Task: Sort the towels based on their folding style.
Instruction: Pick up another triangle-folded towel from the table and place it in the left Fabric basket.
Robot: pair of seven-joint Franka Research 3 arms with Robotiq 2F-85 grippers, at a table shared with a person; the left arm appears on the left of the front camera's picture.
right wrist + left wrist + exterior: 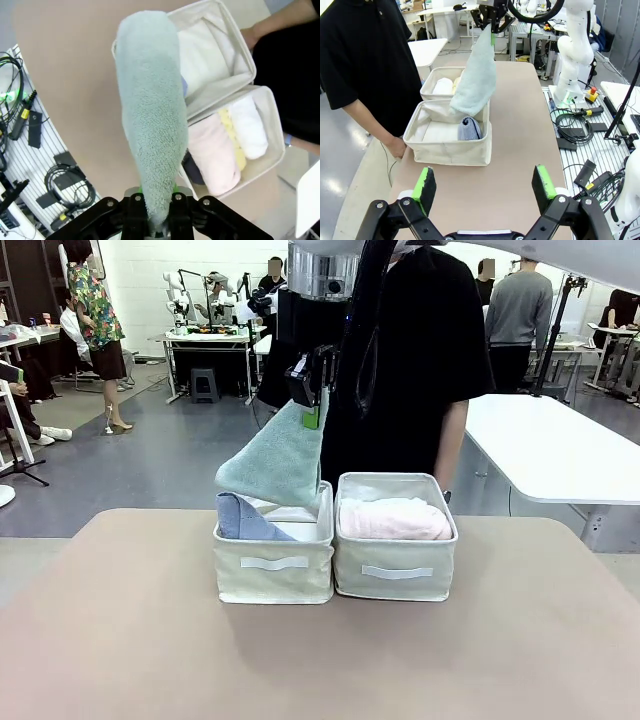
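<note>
The right gripper [312,405] is clamped shut on the tip of the pale mint-green towel [275,462], which hangs as a cone above the left bin [272,565]. Holding it by the point probably lets it drop in wide end first, beside the lavender-blue towel [240,519] already lying there. The right bin [395,570] holds the pink towel [392,520], so rolled ones seem to gather on that side.

From the left wrist, the left gripper [485,187] stands wide open and empty, high over the bare table [520,125], well clear of the work. The mint towel's broad end overlaps the near bin's rim; a person's hand [397,147] rests at that bin's corner, perhaps steadying it.

From the right wrist, the towel runs straight out from the closed jaws. Beyond it lie the pink, yellow towel [231,135] and white towel [250,127], side by side.
</note>
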